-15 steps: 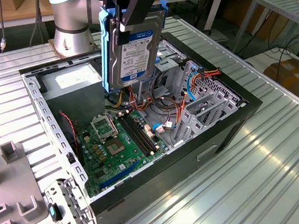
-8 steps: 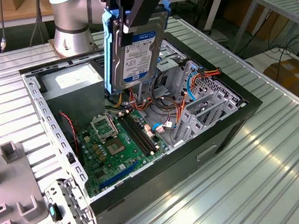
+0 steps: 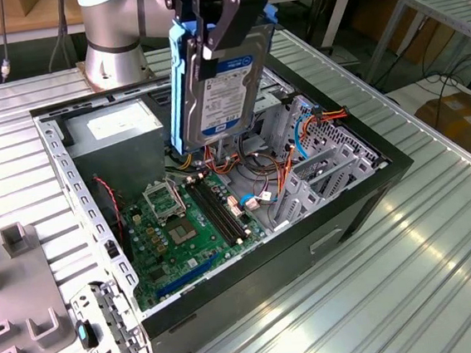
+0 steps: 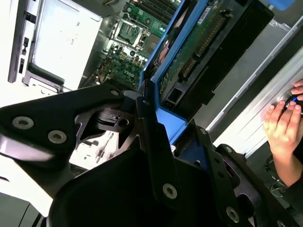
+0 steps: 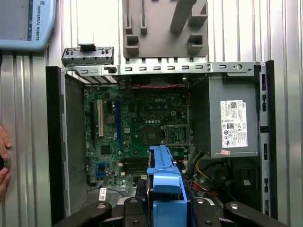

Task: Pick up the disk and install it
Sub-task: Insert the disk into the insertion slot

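Overhead, the disk: the disk (image 3: 225,86) hangs on end above the open case (image 3: 256,308). It is silver-grey, with a white and blue label facing the exterior view. A bright blue rail runs down its edge on that view's left, and there is more blue at its upper right corner.
Disk underside: in the second wrist view it shows a green circuit board framed by the blue rail.
Claw: the claw (image 3: 214,24) is clamped on the disk's upper end, its black fingers closed around it.
Outside the case, exterior view's left: a grey fixture (image 3: 23,314) and a metal bracket (image 3: 108,326) lie on the ribbed counter (image 3: 412,276), just beside the case's near corner.
Inside, left to right: the power supply (image 3: 118,125) sits in the far corner. The motherboard (image 3: 182,223) lies flat across the floor, with open room above it. The disk's lower end hangs over the cables (image 3: 256,170), and the drive cage (image 3: 321,156) stands against the right wall.
Edges: a perforated metal rim lines the case's left side, and black walls close off the near and right sides.
Hidden: the disk covers whatever lies behind it, and I cannot tell whether its lower end touches the cables. The claw's body blocks much of the second wrist view, but only the bottom edge of the first.
Cut off: a hand (image 4: 284,123) rests on the counter beside the case, at the edge of the second wrist view.
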Robot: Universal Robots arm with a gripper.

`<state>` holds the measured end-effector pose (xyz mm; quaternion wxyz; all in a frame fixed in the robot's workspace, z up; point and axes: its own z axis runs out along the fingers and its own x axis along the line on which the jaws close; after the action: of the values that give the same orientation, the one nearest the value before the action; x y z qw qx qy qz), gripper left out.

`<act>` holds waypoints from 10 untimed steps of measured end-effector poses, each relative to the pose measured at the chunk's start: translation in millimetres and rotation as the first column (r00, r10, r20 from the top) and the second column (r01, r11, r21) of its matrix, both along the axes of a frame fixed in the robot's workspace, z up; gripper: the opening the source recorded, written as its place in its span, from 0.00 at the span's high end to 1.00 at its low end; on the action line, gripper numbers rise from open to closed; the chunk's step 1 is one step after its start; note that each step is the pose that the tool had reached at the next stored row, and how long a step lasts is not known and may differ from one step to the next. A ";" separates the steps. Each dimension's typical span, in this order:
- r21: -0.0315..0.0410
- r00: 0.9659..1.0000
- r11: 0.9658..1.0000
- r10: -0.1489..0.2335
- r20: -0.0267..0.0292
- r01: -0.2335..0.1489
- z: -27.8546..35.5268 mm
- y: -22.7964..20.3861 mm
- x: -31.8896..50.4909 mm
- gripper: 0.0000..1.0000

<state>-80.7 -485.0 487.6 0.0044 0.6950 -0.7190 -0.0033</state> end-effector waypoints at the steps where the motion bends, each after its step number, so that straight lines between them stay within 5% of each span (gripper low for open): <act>1: 0.000 1.000 1.000 0.000 0.000 0.000 -0.1 -2.9 0.1 0.63; 6: 0.000 1.000 1.000 0.000 0.000 0.000 -1.0 -17.5 3.8 0.63; 10: 0.000 1.000 1.000 0.000 0.000 0.000 -2.0 -22.9 17.8 0.63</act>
<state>-62.9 -507.9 485.6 0.0046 0.6950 -0.7190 -0.0035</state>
